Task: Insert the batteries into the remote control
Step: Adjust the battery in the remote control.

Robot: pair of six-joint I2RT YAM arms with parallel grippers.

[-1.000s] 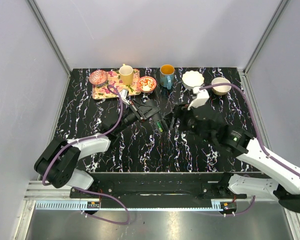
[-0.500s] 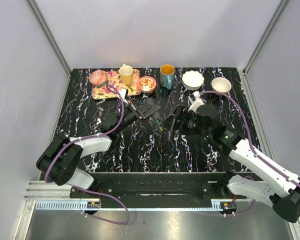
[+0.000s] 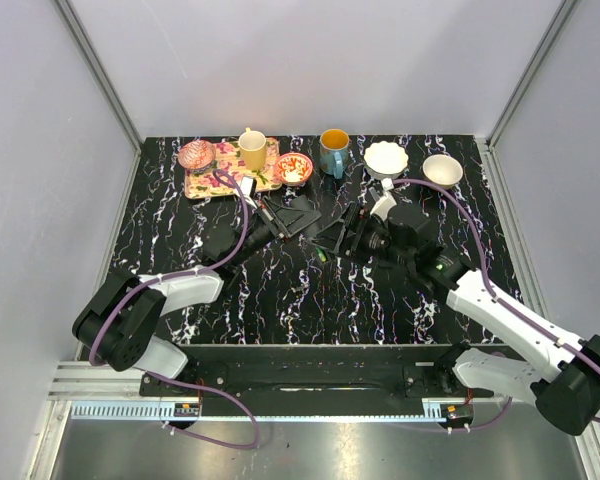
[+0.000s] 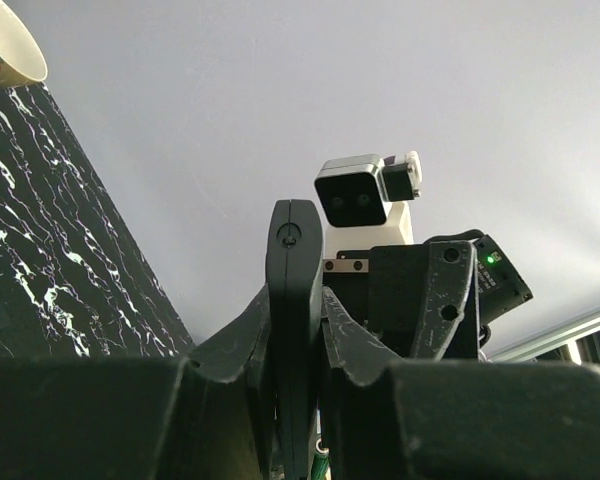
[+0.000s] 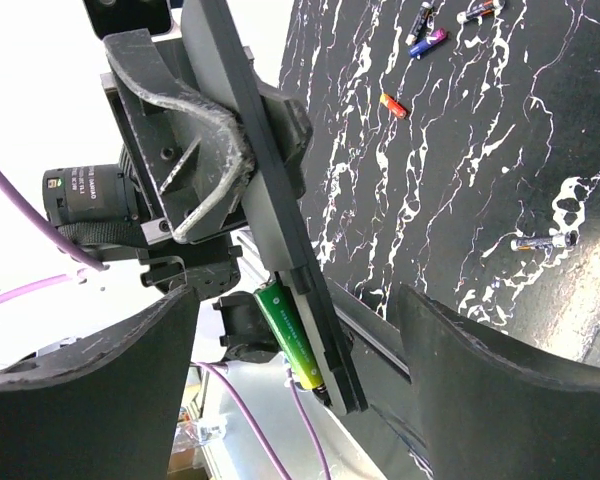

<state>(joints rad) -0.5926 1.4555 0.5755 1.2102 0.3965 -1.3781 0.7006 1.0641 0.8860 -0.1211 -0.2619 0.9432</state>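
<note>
My left gripper (image 3: 292, 216) is shut on the remote control (image 4: 294, 300), a slim black bar clamped edge-on between its fingers. In the right wrist view the remote (image 5: 270, 190) runs diagonally, and a green battery (image 5: 291, 337) sits in the slot at its lower end. My right gripper (image 5: 300, 300) is open, its two fingers spread wide either side of that end and not touching it. It faces the left gripper at mid-table in the top view (image 3: 344, 234). Several small loose batteries (image 5: 393, 105) lie on the black marbled table.
A patterned tray (image 3: 202, 182) with small dishes, a yellow cup (image 3: 252, 149), a teal mug (image 3: 333, 151) and two white bowls (image 3: 385, 158) (image 3: 442, 170) stand along the table's far edge. The right arm's camera (image 4: 364, 194) shows just beyond the remote.
My right gripper has moved down and slightly left, closing in on the remote's end. The left gripper has shifted only slightly and still holds the remote.
</note>
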